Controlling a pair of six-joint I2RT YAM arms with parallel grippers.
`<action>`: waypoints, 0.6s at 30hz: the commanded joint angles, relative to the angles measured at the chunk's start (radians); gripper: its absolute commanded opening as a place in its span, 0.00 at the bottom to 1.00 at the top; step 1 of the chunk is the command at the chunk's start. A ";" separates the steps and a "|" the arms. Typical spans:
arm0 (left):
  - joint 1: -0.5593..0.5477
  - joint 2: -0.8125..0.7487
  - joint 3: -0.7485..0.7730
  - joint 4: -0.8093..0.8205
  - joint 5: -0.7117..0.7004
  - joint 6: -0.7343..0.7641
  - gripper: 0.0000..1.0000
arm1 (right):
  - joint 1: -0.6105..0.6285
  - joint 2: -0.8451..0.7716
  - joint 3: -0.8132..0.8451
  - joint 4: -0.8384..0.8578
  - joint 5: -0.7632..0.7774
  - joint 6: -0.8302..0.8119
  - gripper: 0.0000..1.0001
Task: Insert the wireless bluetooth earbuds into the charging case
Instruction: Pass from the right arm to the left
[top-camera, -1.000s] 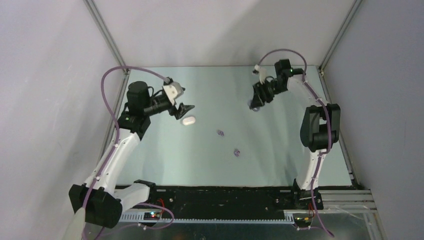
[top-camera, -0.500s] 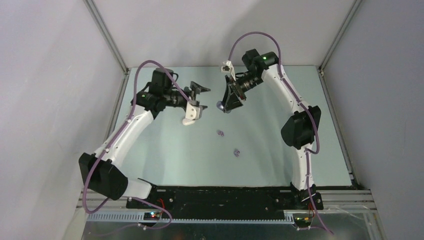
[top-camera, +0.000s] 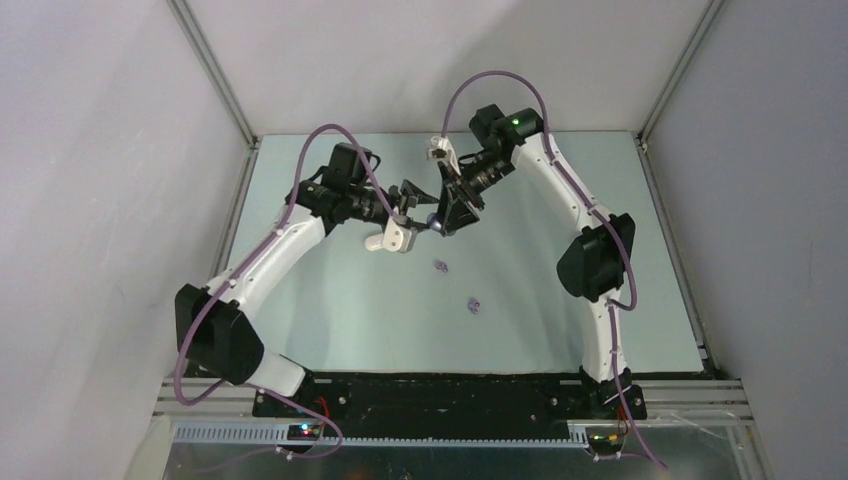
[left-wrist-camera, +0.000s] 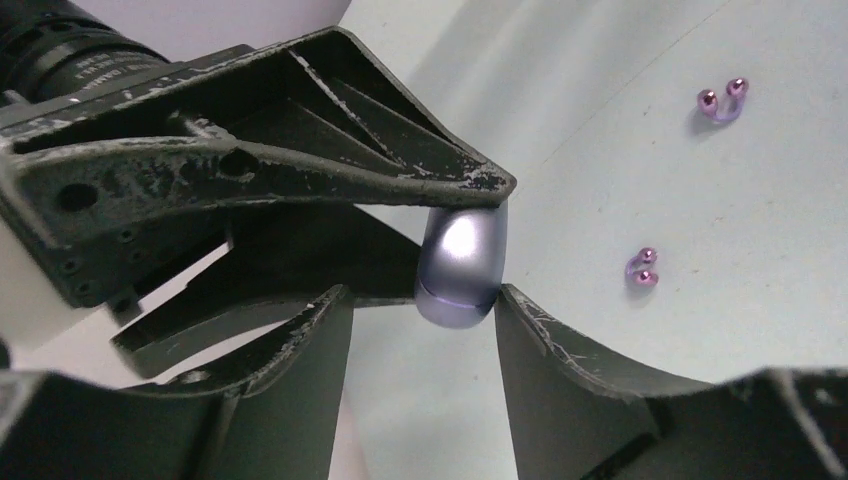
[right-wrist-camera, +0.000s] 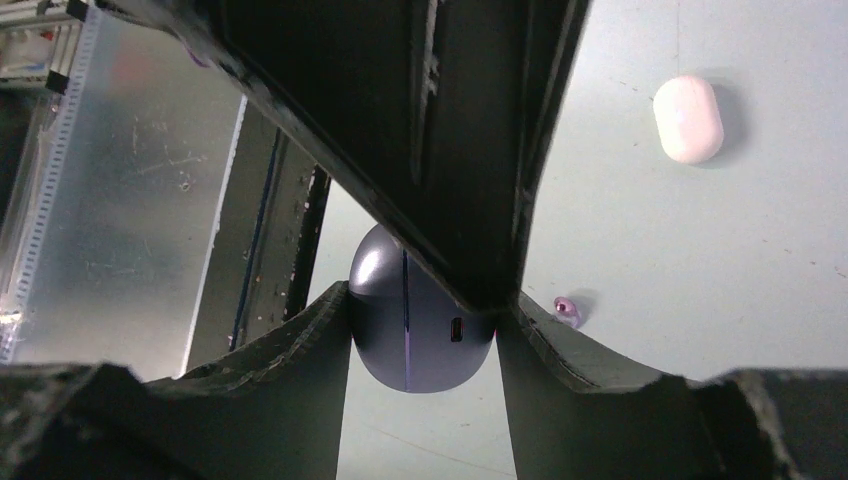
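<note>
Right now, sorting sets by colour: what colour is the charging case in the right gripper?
Glossy purple charging case, clearest in the left wrist view.

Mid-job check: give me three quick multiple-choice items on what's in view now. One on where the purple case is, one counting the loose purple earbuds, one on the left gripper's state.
1. Where is the purple charging case?
A. set down, untouched
B. between the fingers of the right gripper
C. hidden from every view

2. How many purple earbuds lie loose on the table?
A. one
B. four
C. two

3. What is the state of the left gripper?
A. open, with a finger on either side of the purple charging case
B. shut on an earbud
C. shut and empty

Key:
1 B: the right wrist view shows the case pinched between that gripper's own fingers.
2 C: the left wrist view shows two, lying apart.
3 A: that view shows a gap between one finger and the case.
</note>
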 joint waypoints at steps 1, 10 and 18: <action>-0.019 0.014 -0.007 0.124 0.068 -0.024 0.57 | 0.024 -0.053 0.036 0.006 0.025 -0.036 0.21; -0.024 0.063 0.028 0.055 0.099 0.061 0.46 | 0.024 -0.067 0.032 0.008 0.025 -0.042 0.21; -0.036 0.129 0.090 -0.068 0.123 0.209 0.29 | 0.011 -0.063 0.032 0.041 -0.005 0.020 0.23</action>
